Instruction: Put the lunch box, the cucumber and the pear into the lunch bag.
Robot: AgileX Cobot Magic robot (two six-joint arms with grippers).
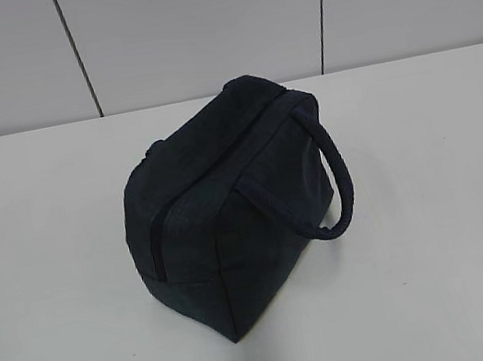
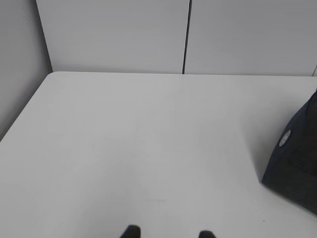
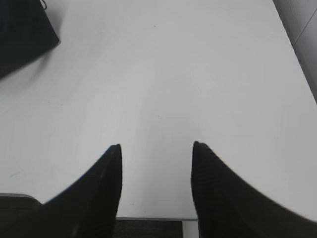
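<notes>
Standing zipped on the tabletop (image 1: 42,272): lunch bag (image 1: 228,211) | left hand (image 2: 169,233), right hand (image 3: 156,163) both spread, empty | lunch box, cucumber, pear unseen | you risk toppling the bag if you tug its zipper one-handed.

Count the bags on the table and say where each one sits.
1. The dark navy fabric lunch bag stands mid-table, zipper closed, its looped handle on the right. Anything inside it is hidden.
</notes>
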